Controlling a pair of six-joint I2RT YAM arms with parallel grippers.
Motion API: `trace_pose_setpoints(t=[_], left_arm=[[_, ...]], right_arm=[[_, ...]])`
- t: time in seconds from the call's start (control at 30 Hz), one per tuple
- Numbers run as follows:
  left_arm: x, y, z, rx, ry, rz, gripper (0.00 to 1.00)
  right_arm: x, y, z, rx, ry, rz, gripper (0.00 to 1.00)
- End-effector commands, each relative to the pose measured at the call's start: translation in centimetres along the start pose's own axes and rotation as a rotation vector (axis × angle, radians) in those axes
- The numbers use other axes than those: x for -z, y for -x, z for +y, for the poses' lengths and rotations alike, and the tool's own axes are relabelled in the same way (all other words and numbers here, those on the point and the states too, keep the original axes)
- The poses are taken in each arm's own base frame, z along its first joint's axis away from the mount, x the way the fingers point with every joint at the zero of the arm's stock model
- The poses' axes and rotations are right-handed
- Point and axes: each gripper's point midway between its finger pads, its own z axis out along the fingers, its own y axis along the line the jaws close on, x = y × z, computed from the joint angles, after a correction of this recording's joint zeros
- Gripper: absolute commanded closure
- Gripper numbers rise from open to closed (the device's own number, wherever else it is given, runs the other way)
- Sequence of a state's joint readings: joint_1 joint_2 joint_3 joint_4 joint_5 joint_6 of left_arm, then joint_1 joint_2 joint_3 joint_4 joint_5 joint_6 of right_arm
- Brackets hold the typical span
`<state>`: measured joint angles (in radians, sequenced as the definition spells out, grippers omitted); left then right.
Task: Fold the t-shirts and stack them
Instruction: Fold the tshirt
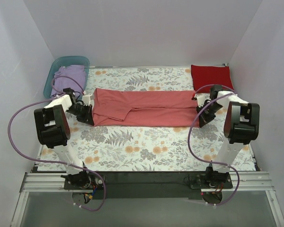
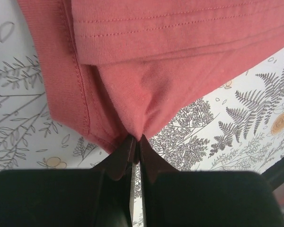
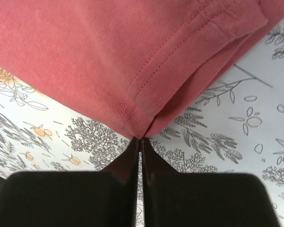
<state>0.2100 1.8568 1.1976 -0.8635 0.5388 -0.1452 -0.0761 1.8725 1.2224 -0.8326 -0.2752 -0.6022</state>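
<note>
salmon-pink t-shirt [image 1: 142, 108]: we find it lying as a long band, left to right, across the middle of the floral cloth [image 1: 142, 151], doubled lengthwise and flat apart from its two pinched corners.
left gripper [image 2: 135, 139]: clenched on the shirt's left end. the jaws meet with a tuck of pink cloth between the tips, just beside a ribbed, stitched edge.
right gripper [image 3: 141, 139]: clenched on the shirt's right end. a stitched hem corner runs straight into the closed tips.
why held so: we judge that one arm takes each end so the band slides evenly and straight along the table.
shirt relative to tools: it spans the gap between the two grippers, with each fingertip pair at the outer edge and the body of the cloth beyond the tips, on the table.
deep red t-shirt [image 1: 210, 75]: folded small at the far right corner, near the right gripper but apart from it. we take it as the start of the stack.
lavender t-shirt [image 1: 68, 78]: bunched in the teal tub [image 1: 71, 59] at the far left, not yet folded.
</note>
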Motion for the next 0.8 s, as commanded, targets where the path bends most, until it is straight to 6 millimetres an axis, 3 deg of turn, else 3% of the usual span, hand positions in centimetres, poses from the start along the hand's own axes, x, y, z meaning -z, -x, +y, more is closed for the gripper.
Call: trace_pose_setpoints(t=[0.0, 0.1, 0.23, 0.27, 0.3, 0.4, 0.5, 0.57, 0.63, 0.67, 0.73, 0.77], left_arm=[[1.8, -0.9, -1.0, -0.016, 0.018, 0.003, 1.00], [2.3, -2.5, -1.9, -0.017, 0.018, 0.032, 1.00], [3.1, -3.6, -3.2, -0.029, 0.009, 0.027, 1.00], [3.2, -3.6, -3.5, -0.020, 0.006, 0.022, 0.83], [3.5, -3.2, -3.8, -0.016, -0.005, 0.005, 0.75], [5.0, -0.6, -5.1, -0.028, -0.041, -0.082, 0.63], [6.4, 2.3, -5.8, -0.033, -0.055, -0.174, 0.57], [6.6, 3.5, -6.4, -0.013, -0.091, -0.213, 0.55], [5.9, 4.0, -6.5, 0.035, -0.132, -0.210, 0.53], [5.6, 4.1, -6.4, 0.049, -0.141, -0.207, 0.53], [4.7, 4.4, -6.0, 0.094, -0.143, -0.201, 0.53], [4.4, 4.5, -5.7, 0.109, -0.135, -0.200, 0.53]], right_arm=[[0.4, -3.7, -0.5, 0.026, -0.054, 0.091, 0.99], [1.6, -5.3, -1.0, 0.048, -0.085, 0.104, 0.99], [3.2, -6.0, -1.2, 0.077, -0.107, 0.108, 0.99], [3.5, -5.7, -0.8, 0.083, -0.090, 0.093, 0.85], [3.8, -5.2, -0.6, 0.085, -0.076, 0.081, 0.58], [6.2, -2.2, 1.3, 0.081, -0.005, -0.031, 0.40], [8.5, 2.2, 3.9, 0.105, 0.046, -0.177, 0.37], [9.3, 5.5, 6.8, 0.119, 0.111, -0.268, 0.37], [9.3, 7.5, 8.9, 0.103, 0.180, -0.330, 0.37], [8.5, 8.5, 11.8, 0.109, 0.237, -0.317, 0.37], [7.5, 10.6, 13.7, 0.137, 0.273, -0.357, 0.37], [6.5, 11.2, 16.0, 0.159, 0.327, -0.348, 0.36]])
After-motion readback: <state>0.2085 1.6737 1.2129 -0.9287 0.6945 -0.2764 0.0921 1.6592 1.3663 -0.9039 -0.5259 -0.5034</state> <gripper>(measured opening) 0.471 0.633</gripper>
